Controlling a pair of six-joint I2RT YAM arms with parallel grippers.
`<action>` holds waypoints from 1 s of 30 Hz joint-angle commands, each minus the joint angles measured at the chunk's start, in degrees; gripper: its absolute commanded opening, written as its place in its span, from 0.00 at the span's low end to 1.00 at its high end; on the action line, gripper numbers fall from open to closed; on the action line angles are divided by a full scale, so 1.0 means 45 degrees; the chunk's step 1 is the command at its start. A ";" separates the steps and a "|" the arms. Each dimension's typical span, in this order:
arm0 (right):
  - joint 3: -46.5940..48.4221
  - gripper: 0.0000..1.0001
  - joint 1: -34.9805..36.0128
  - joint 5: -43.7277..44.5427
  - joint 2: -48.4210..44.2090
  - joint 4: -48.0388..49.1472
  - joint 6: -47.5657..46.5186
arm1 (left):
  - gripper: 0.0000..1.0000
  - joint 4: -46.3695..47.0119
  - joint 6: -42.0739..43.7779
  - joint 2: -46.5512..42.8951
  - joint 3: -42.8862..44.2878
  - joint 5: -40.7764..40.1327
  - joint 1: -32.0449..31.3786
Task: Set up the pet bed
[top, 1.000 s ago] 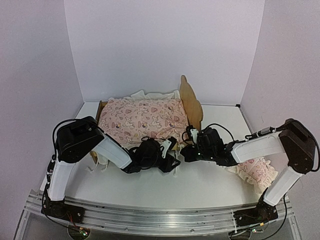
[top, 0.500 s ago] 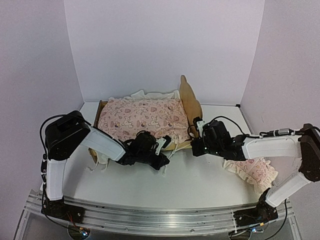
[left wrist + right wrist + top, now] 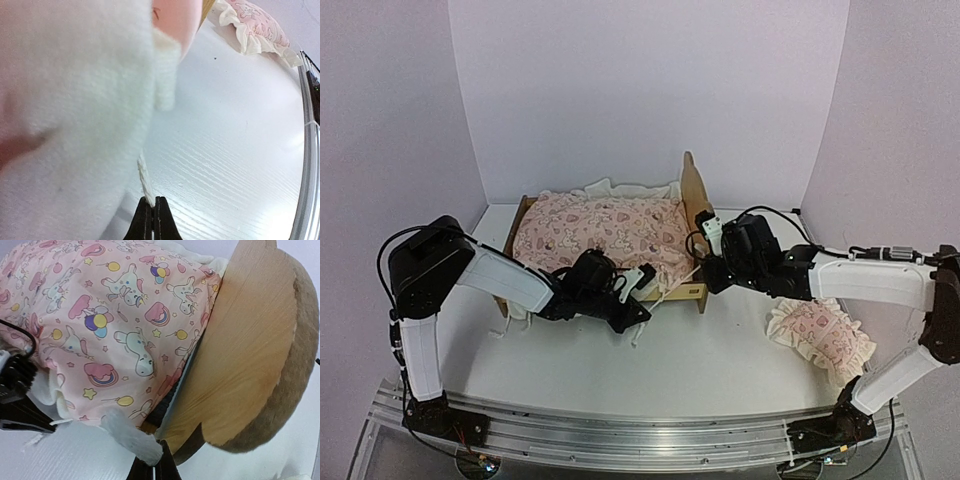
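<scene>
So the pet bed [image 3: 692, 200] sits toward the far middle of the table, running left to right, with its headboard at the right end. It's pale wood, and the right wrist view shows the grain on the headboard [image 3: 240, 340] plus a brownish fuzzy rim along its outer edge. Most of the frame is hidden under a pink quilt [image 3: 600, 230] printed with unicorns, rainbows and balloons and backed in white fleece, so only the headboard, the left end board and a strip of the near rail show.

The left gripper [image 3: 645, 290] is at the near edge of the quilt, with its fingers [image 3: 152, 220] clenched on a thin white tie [image 3: 145, 182]. The right gripper [image 3: 700, 272] is at the near right corner of the bed, its tips pressed together on the end of a white tie that stretches across to the left gripper.

A ruffled pink pillow [image 3: 820, 335] lies on the table, well off to the right. The table [image 3: 720, 370] is white with a faint wood grain, the walls [image 3: 640, 90] are plain pale lilac, and a metal rail [image 3: 640, 435] runs along the near edge.
</scene>
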 commanded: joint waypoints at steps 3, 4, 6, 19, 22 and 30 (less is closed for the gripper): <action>0.0734 0.00 -0.0723 0.2800 -0.1341 -0.0218 -0.1018 | 0.00 -0.0556 0.0596 -0.0538 -0.1016 0.0285 -0.0113; 0.0734 0.00 -0.0786 0.2789 -0.1458 -0.0229 -0.1008 | 0.00 -0.0501 0.0638 -0.0499 -0.1073 0.0211 -0.0113; 0.0715 0.00 -0.0836 0.2680 -0.1598 -0.0275 -0.0931 | 0.00 -0.0482 0.0800 -0.0321 -0.1124 0.0014 -0.0113; -0.1677 0.00 -0.0694 -0.4765 -0.1891 -0.1512 0.3889 | 0.12 0.0523 0.2710 0.0026 -0.0832 0.1454 -0.0250; -0.2476 0.00 -0.0536 -0.5054 -0.1700 -0.0952 0.4673 | 0.14 0.0436 0.3052 -0.0223 -0.0984 0.2106 -0.0250; -0.3264 0.07 -0.0486 -0.5376 -0.0916 -0.0552 0.6266 | 0.22 -0.0531 0.3726 -0.1293 -0.1376 0.3191 -0.0250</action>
